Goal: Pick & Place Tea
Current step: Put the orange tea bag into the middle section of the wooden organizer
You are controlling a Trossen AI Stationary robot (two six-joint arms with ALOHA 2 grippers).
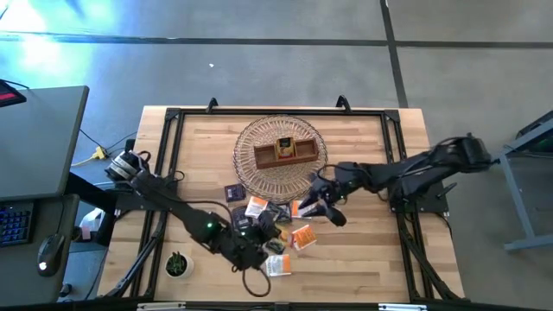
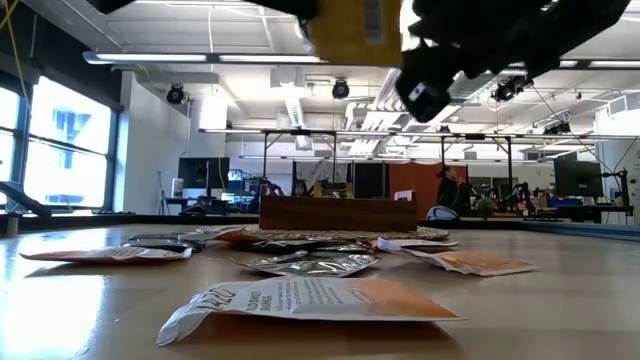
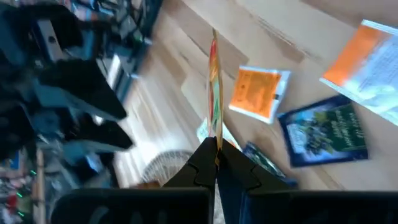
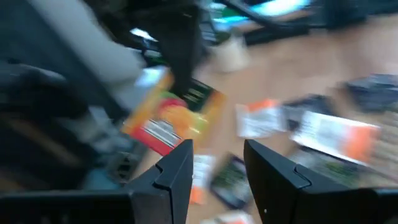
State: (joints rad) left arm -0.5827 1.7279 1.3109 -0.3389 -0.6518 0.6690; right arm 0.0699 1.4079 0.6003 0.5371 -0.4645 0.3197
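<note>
Several tea sachets lie flat on the wooden table near the wicker basket (image 1: 259, 142): orange ones (image 1: 302, 235), an orange-and-white one (image 1: 276, 264) and a dark one (image 1: 233, 192). My left gripper (image 1: 263, 235) is shut on a yellow-orange sachet (image 3: 214, 87), which also shows in the right wrist view (image 4: 174, 118) and at the top of the low view (image 2: 350, 25). My right gripper (image 4: 217, 165) is open and empty, hovering over the sachets by the basket's near right rim (image 1: 327, 207), facing the held sachet. My left gripper pinches one edge of the yellow-orange sachet (image 3: 215, 142) between its two fingertips (image 3: 200, 163). The sachet sticks out past the fingertips, seen edge-on in the wrist view. It is lifted clear of the table and of the other sachets.
A brown wooden box (image 1: 283, 151) stands in the basket. A small potted plant (image 1: 177, 263) stands at the near left. More sachets (image 2: 310, 298) lie toward the table's near edge. A black frame (image 1: 173, 117) runs along the table's edges.
</note>
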